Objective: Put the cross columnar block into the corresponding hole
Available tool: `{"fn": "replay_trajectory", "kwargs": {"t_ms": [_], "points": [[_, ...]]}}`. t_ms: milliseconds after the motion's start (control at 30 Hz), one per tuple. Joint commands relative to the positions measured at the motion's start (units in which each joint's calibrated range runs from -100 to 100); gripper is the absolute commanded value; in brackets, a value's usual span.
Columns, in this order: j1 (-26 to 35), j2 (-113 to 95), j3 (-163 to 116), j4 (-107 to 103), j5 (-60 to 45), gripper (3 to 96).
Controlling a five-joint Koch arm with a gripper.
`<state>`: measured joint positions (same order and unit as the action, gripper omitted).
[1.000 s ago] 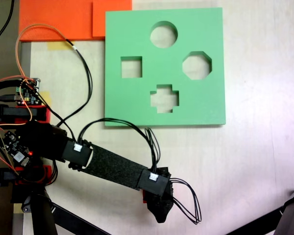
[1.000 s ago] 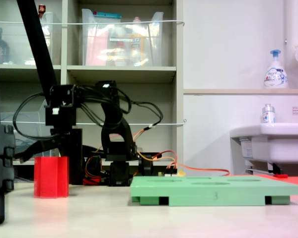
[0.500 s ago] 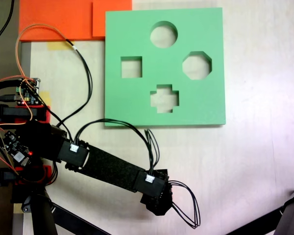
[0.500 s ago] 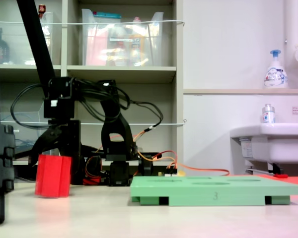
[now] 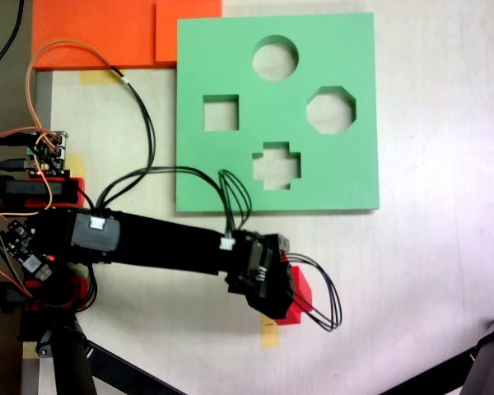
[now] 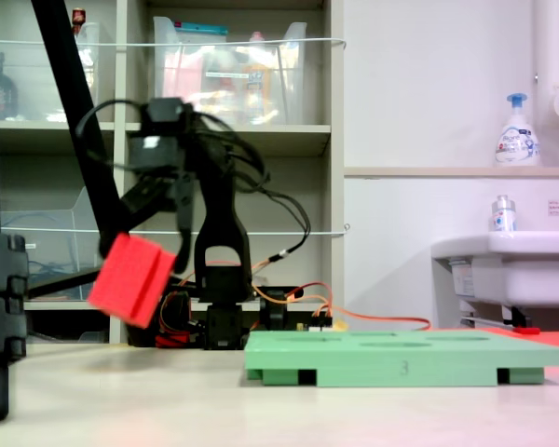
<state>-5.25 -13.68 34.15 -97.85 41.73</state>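
The red cross columnar block (image 6: pixel 130 279) hangs tilted in the air, well above the table, with my gripper (image 6: pixel 147 244) shut on its upper end. From above, only a red corner of the block (image 5: pixel 299 303) shows under the black gripper (image 5: pixel 278 290), just below the green foam board (image 5: pixel 230 173). The cross-shaped hole (image 5: pixel 276 165) lies near the board's lower edge in the first exterior view, a short way above the gripper. In the second exterior view the board (image 6: pixel 405 357) lies flat to the right of the block.
The board also has a round cutout (image 5: pixel 275 58), a square cutout (image 5: pixel 221 113) and an octagonal cutout (image 5: pixel 330 109). Orange foam sheets (image 5: pixel 107 33) lie at the first exterior view's top left. A yellow tape mark (image 5: pixel 268 332) sits beneath the gripper. The arm's base and wires (image 5: pixel 33 230) fill the first exterior view's left.
The gripper has lifted the red block off the table and tilted it. Arm and block swung toward the board, rightward in the second exterior view and upward in the first exterior view.
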Motion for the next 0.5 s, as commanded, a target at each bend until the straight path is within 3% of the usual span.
{"fn": "replay_trajectory", "kwargs": {"t_ms": [33,500], "points": [[5.23,-6.01,3.64,-2.15,6.25,43.3],[18.12,-0.57,6.23,-2.15,19.39,43.3]]}}
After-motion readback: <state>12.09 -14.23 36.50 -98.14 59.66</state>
